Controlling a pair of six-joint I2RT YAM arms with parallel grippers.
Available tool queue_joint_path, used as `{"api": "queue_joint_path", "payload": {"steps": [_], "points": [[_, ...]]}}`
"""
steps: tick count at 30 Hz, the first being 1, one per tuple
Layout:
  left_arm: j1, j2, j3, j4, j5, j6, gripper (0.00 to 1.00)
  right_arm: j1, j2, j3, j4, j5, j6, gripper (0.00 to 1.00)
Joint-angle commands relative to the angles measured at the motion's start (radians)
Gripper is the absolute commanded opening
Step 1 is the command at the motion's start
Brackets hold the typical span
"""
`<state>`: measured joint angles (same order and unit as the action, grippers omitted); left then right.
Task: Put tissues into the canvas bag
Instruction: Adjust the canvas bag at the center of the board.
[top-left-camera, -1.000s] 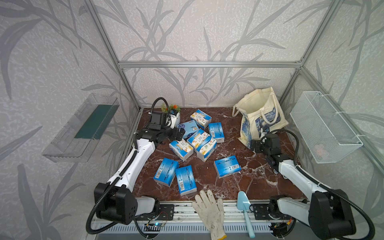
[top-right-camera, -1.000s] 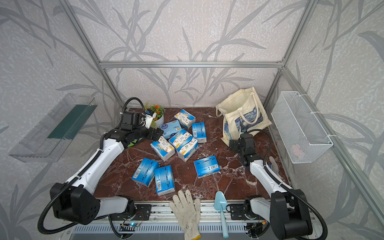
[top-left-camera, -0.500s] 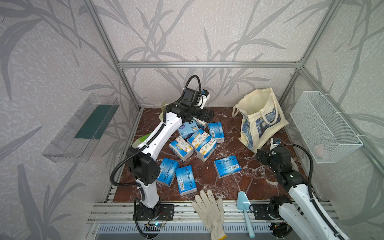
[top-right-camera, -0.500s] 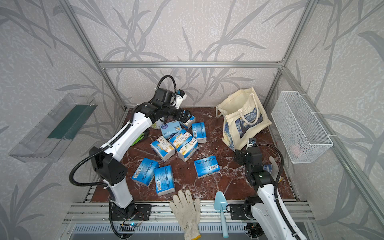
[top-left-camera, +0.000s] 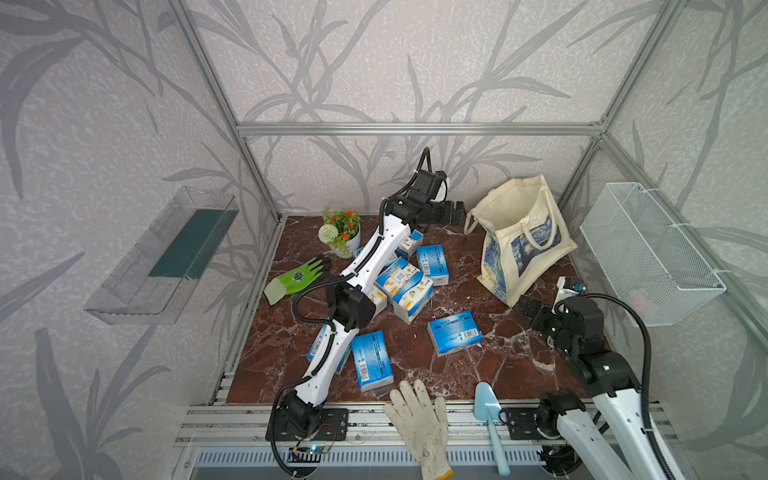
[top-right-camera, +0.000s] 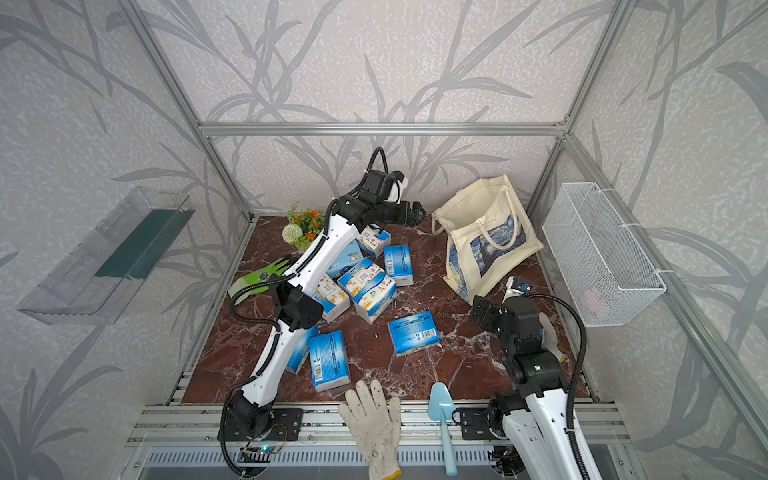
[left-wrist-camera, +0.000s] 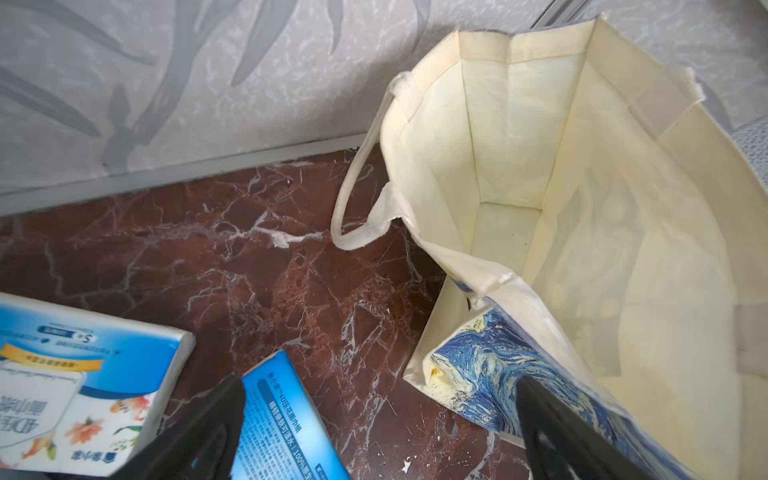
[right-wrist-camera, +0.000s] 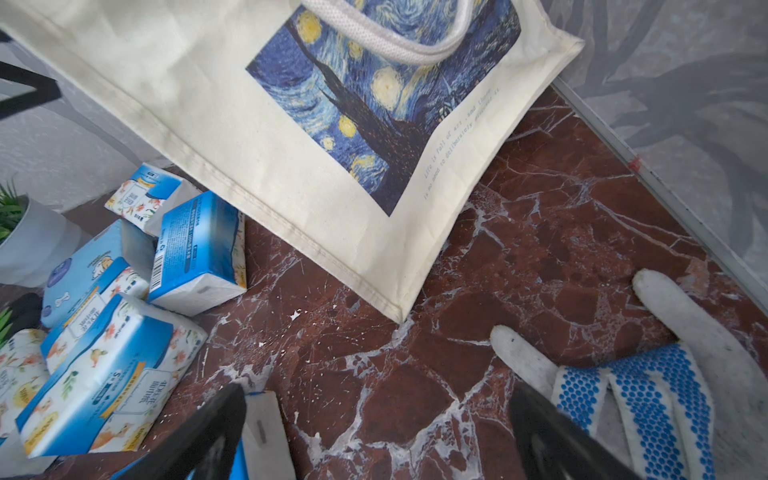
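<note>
Evidently none was bagged: the tissue packs (top-left-camera: 409, 286) lay clustered mid-frame; the canvas bag (top-left-camera: 519, 237) stood empty at right-centre, mouth gaping, probably for loading. The left gripper (top-left-camera: 459, 213), beside its mouth, and the right gripper (top-left-camera: 524, 306), below it, gaped wide, holding nothing.

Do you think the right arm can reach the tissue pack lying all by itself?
Probably yes. The lone tissue pack lies close to the open right gripper, with only bare table between them. The bag stands farther back, not between them.
</note>
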<state>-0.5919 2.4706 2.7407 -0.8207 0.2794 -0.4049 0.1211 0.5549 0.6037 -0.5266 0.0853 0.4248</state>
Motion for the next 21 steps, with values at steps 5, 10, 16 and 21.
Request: {"api": "queue_joint_path", "payload": {"steps": [5,10,16,21], "points": [[-0.018,0.048,0.027,0.146,0.057,-0.148,0.99,-0.002,-0.028,0.043,-0.021,-0.134,0.004,0.99],[-0.020,0.085,0.083,0.120,0.089,-0.166,0.99,0.000,0.014,0.145,0.066,-0.070,0.094,0.99],[-0.015,0.024,0.025,0.008,-0.002,-0.119,0.99,0.032,0.350,0.476,-0.048,-0.023,0.194,0.99],[-0.001,-0.064,-0.079,-0.018,-0.020,-0.078,0.99,0.134,0.589,0.716,-0.148,0.199,0.271,0.99]]}}
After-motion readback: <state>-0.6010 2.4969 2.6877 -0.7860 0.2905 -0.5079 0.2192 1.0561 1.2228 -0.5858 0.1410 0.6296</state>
